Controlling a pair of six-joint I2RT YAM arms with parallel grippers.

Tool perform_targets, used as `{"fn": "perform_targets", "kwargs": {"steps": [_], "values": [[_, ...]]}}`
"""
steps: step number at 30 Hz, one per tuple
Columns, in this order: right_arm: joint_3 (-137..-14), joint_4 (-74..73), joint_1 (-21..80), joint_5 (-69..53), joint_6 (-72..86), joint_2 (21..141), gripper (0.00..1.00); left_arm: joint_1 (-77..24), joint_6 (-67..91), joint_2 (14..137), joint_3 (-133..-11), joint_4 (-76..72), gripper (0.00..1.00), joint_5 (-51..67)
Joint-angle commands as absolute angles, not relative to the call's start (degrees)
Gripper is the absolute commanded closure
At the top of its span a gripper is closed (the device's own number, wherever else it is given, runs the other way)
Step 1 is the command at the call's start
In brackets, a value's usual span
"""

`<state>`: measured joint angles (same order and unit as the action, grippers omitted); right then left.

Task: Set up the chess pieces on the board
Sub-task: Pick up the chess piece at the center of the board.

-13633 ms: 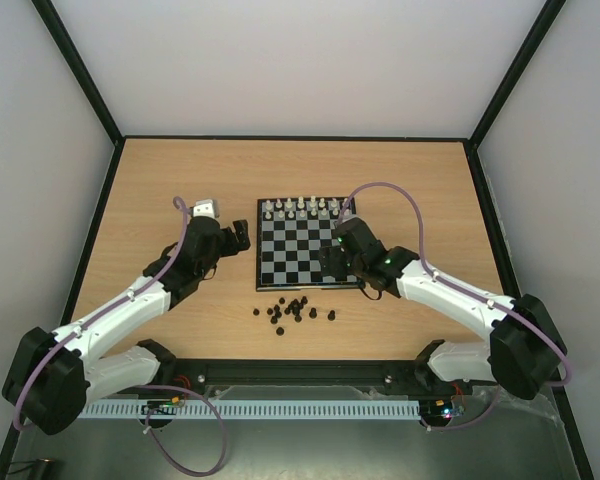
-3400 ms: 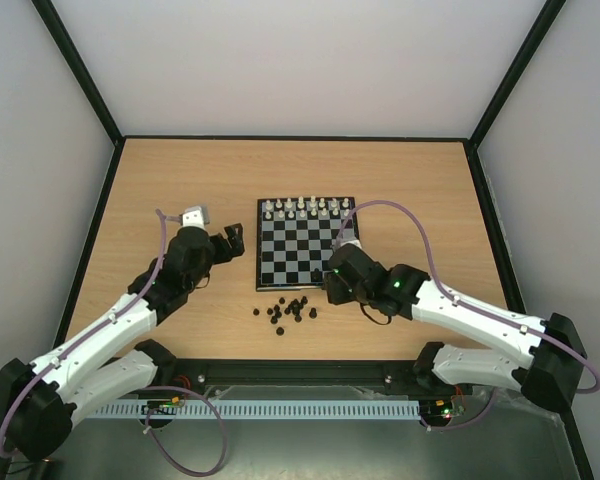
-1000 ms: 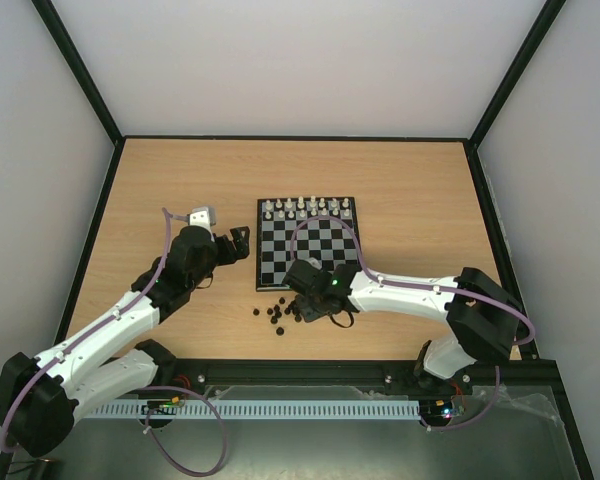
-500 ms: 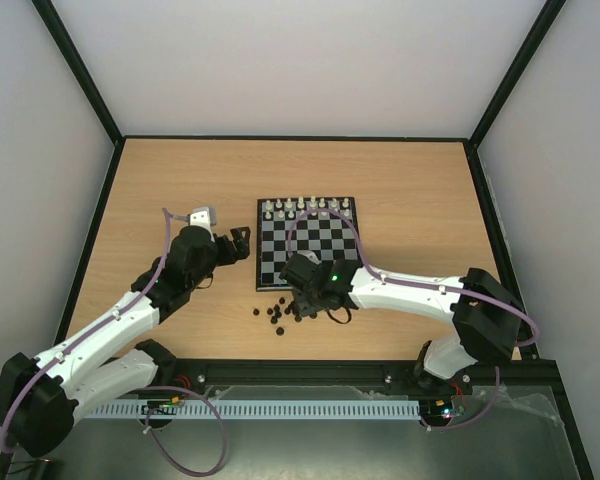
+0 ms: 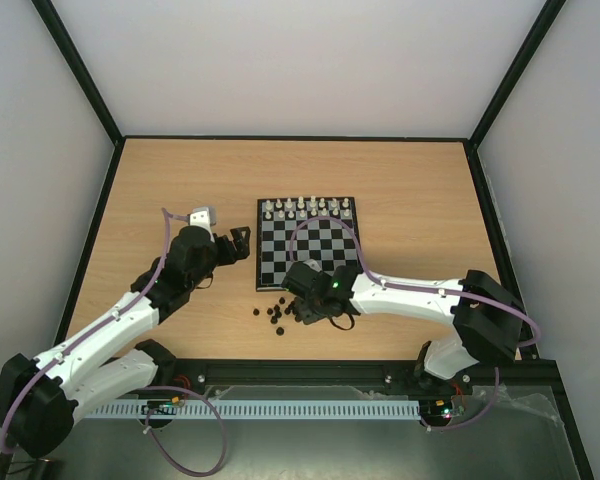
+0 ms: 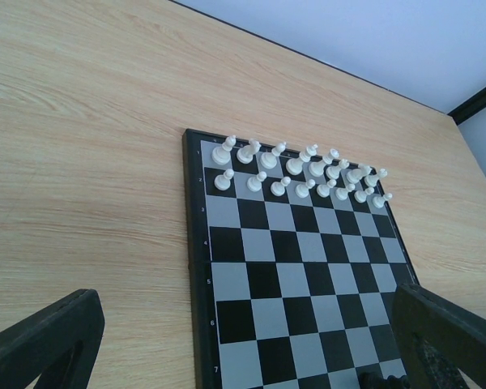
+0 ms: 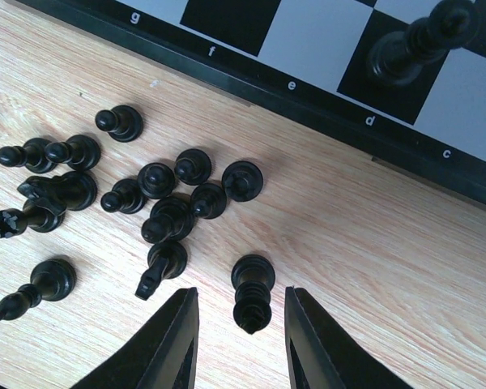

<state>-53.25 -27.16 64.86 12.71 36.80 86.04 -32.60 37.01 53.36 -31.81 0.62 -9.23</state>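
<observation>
leaving most tiny black chess pieces [image 7: 170, 217] heaped by the board's near edge, one black piece [image 7: 421, 40] stands on the black-and-silver checkered board [image 7: 316, 32], right gripper [image 7: 241, 340] unclenched astride another.

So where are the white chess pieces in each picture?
Top external: the white pieces stand in two rows along the far edge of the board.
Left wrist: the white pieces are in two rows at the far end of the board, upper middle of the picture.
Right wrist: not in it; only black pieces and the board's near edge.
Shared landmark: the board shows in all three.
</observation>
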Motion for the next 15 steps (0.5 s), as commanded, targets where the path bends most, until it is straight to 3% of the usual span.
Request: {"fn": "perform_targets", "kwargs": {"steps": [1, 15], "values": [[-52.1, -30.0, 65.3, 13.3, 38.5, 86.7, 0.69, -32.7, 36.6, 52.2, -31.2, 0.2, 0.0, -9.0], [-52.5, -30.1, 65.2, 12.8, 38.1, 88.9, 0.74, -32.7, 36.7, 52.1, -31.1, 0.1, 0.01, -8.8]]}}
